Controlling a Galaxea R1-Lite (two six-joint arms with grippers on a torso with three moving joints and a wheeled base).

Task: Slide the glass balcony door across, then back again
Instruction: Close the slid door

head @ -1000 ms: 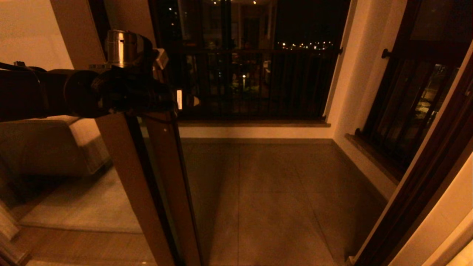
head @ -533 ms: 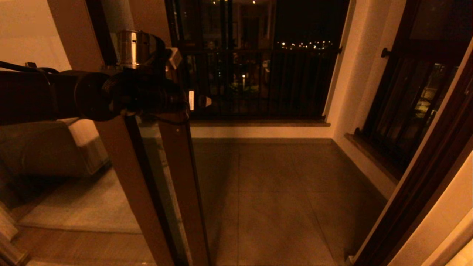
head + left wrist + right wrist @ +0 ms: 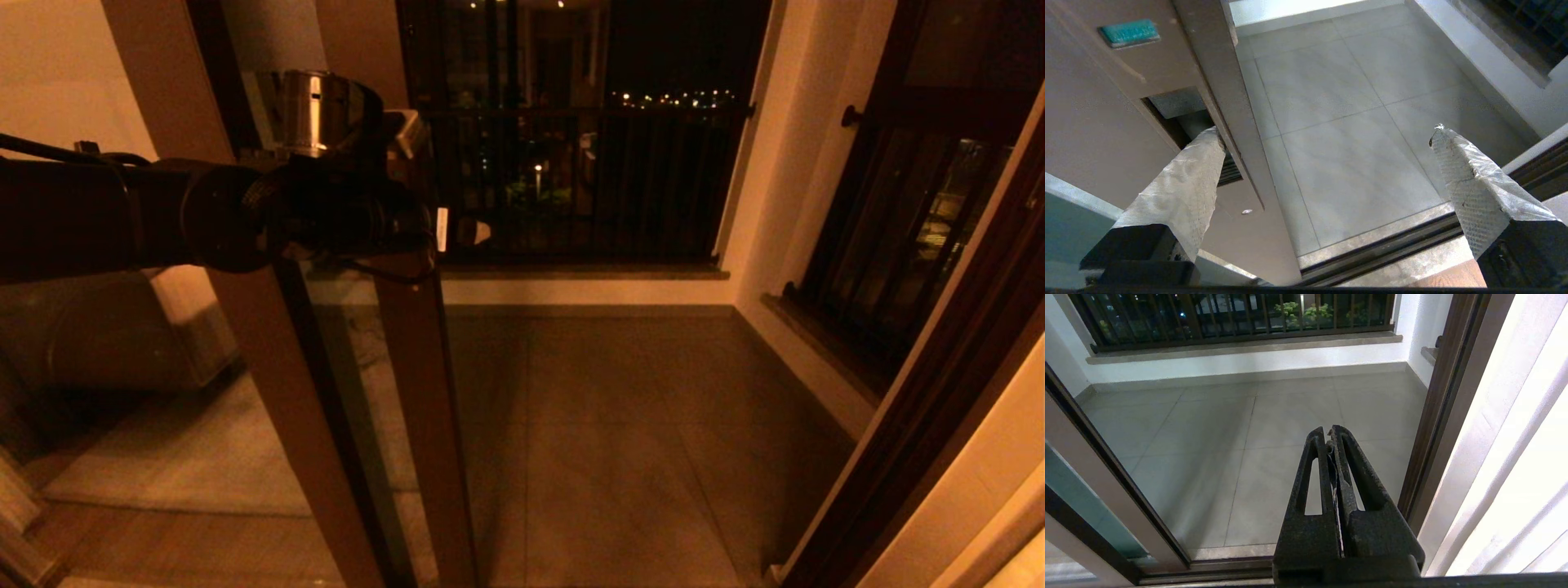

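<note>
1. Hooking the door (image 3: 416, 392) by its stile: the left gripper (image 3: 1327, 134) stands wide open, one finger (image 3: 1184, 179) tucked into the recessed handle slot (image 3: 1180, 118), the other free over the tiled floor (image 3: 1347, 122); nothing is clamped.
2. Door position: at the left of the opening, most of the doorway uncovered.
3. Handling, as judged: a tall framed glass panel, heavy and rigid, rolling on a floor track (image 3: 1380, 249); push on the stile or slot wall, never the glass.
4. Right gripper (image 3: 1331, 435): fingers pressed together, empty, parked low by the right jamb.
5. Hidden: the arm covers the slot in the head view; the finger's depth in the slot cannot be told.
</note>
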